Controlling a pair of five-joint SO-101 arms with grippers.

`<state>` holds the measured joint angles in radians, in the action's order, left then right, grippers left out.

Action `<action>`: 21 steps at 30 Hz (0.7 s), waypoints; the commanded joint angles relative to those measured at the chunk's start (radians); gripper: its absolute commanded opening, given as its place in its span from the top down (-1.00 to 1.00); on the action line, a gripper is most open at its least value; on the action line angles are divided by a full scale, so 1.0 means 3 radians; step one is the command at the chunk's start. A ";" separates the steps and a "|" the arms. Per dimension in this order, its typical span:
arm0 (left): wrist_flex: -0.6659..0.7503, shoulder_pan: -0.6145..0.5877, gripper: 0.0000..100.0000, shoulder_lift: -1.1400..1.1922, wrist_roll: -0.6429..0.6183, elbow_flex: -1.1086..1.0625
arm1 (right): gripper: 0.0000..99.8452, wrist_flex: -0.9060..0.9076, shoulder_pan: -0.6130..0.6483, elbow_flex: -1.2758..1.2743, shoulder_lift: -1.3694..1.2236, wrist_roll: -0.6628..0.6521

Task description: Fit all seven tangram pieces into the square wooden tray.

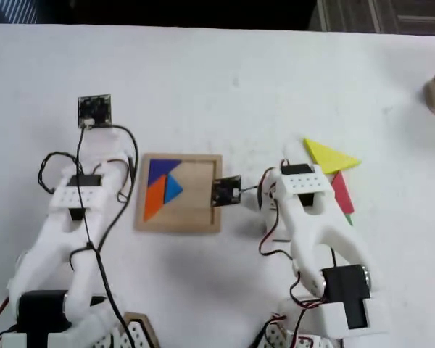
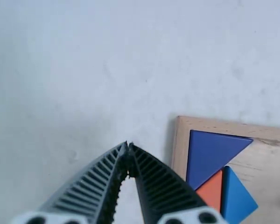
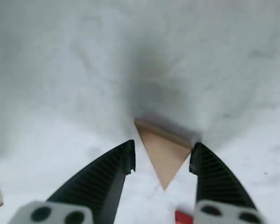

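**High view.** The square wooden tray (image 1: 177, 227) lies mid-table (image 1: 225, 80), between the two arms.
- **In the tray:** three pieces sit against its left side. A dark blue triangle (image 1: 162, 170) is at the upper corner and an orange piece (image 1: 153, 201) lies under it. A light blue triangle (image 1: 173, 188) touches both.
- **Left arm** (image 1: 69, 210): rises from the lower left, with its wrist just left of the tray.
- **Right arm** (image 1: 315, 217): rises from the lower right. Its wrist is turned toward the tray and its camera board hangs over the tray's right rim.
- **Outside the tray,** right of that arm: a yellow triangle (image 1: 330, 156) with a red piece (image 1: 341, 191) just beside it. A green piece (image 1: 349, 217) is partly hidden by the arm.

**Left wrist view.** The left gripper (image 2: 128, 145) is low over the table with its jaws pressed together and nothing between them. Its tip is just beside the tray's outer rim, near the dark blue triangle's corner.

**Right wrist view.** The right gripper (image 3: 162, 148) points down at the table with its jaws spread. A tan triangle (image 3: 162, 158) lies between them, one point toward the wrist. I cannot tell whether either finger touches it.
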<state>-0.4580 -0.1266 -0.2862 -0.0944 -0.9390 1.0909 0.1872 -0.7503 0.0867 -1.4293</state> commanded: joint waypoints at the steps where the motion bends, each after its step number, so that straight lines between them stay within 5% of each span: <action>1: 0.0072 -0.0023 0.95 -0.0018 0.0041 0.0159 | 0.54 -0.0023 -0.0003 0.0148 0.0008 -0.0046; 21: 0.0072 -0.0023 0.95 -0.0018 0.0041 0.0159 | 0.54 -0.0166 -0.0003 0.0210 -0.0018 0.0138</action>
<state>-0.4580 -0.1266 -0.2862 -0.0944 -0.9390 1.0679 0.1887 -0.7365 0.0744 -1.4277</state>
